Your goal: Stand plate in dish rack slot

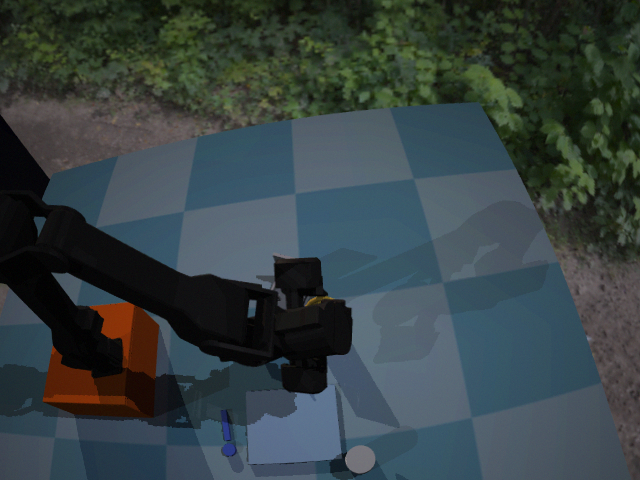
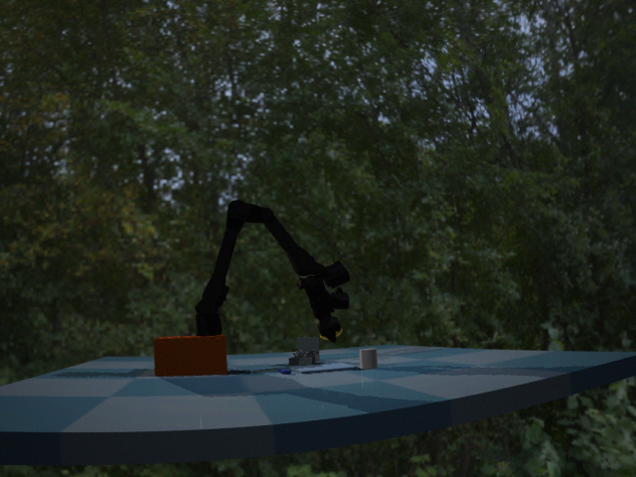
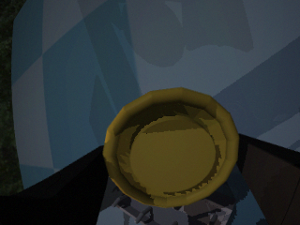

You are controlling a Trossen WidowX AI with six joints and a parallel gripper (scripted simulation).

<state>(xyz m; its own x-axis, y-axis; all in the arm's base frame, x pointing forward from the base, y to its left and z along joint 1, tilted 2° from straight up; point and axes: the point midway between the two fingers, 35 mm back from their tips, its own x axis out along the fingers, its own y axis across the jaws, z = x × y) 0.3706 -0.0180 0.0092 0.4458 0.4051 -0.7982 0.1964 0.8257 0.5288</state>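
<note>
The yellow plate point(image 1: 320, 299) point(image 2: 323, 337) point(image 3: 173, 155) is held off the table, with its face toward the wrist camera. My gripper point(image 2: 330, 331) point(image 3: 171, 147) is shut on the plate, with one dark finger on each side of its rim. In the exterior view the plate is tilted, and it hangs above and a little to the right of the dish rack. The grey dish rack point(image 2: 301, 361) point(image 3: 161, 217) stands on the table with its upright end panel. The wrist view shows some of its pegs just below the plate. In the top view the arm hides most of the rack.
A pale flat rectangle point(image 1: 294, 439) point(image 2: 328, 368) lies near the rack. A whitish cylinder point(image 1: 360, 459) point(image 2: 368, 359) stands at its corner. A blue bar point(image 1: 225, 425) and a blue round piece point(image 1: 228, 449) lie beside it. An orange block point(image 1: 140, 356) point(image 2: 190, 355) stands by the arm's base.
</note>
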